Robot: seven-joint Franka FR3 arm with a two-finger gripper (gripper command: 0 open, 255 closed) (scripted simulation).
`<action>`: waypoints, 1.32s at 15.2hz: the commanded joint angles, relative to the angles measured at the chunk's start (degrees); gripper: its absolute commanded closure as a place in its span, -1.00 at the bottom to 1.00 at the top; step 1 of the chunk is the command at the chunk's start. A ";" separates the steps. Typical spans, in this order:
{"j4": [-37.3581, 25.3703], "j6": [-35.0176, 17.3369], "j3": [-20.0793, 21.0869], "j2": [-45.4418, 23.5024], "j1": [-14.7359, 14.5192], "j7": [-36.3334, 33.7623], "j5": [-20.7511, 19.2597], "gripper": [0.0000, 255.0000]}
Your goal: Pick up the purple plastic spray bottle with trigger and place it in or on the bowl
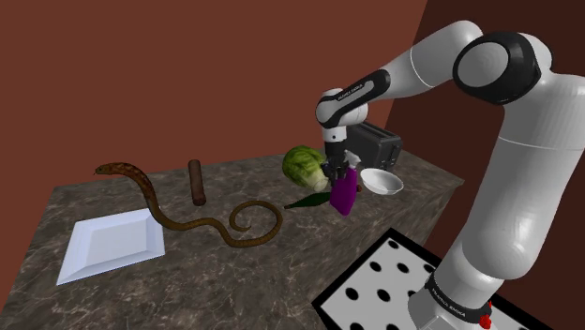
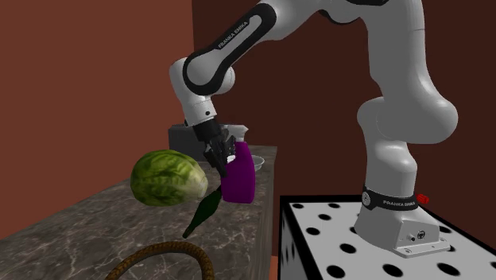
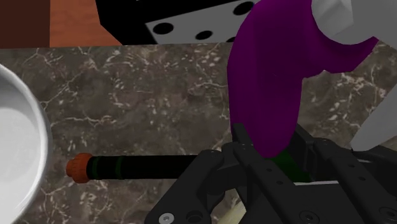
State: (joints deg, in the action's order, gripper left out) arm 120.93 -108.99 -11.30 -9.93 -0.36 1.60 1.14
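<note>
Shoulder view, end effector: the end effector is clenching on the upper part of the purple spray bottle, reaching down from above.
Shoulder view, bottle axis: the bottle is hanging nearly upright, its base tipping slightly, apparently just above the surface.
Shoulder view, bowl: the white bowl is sitting just beside the bottle, toward this view's right.
Second exterior view, end effector: the end effector is pinching the purple spray bottle from the side facing the cabbage.
Second exterior view, bowl: the bowl is peeking out behind the bottle, farther along the surface.
Wrist view, grip: the fingers are clasping the purple spray bottle between them.
Wrist view, bowl: the bowl is lying off to one side of the end effector, past the orange-capped end of a dark green bottle.
Coming move: judging from this, it is calling for a short sideways carry toward the bowl, the bottle staying upright.
</note>
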 commanded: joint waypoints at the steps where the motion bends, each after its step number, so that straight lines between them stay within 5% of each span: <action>1: -0.63 1.47 -0.07 0.85 0.00 -0.05 -0.20 1.00; 20: -8.28 15.20 -0.14 7.05 -0.23 -0.83 -1.35 1.00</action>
State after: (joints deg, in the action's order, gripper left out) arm 113.20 -94.64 -11.42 -3.16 -0.60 0.76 -0.15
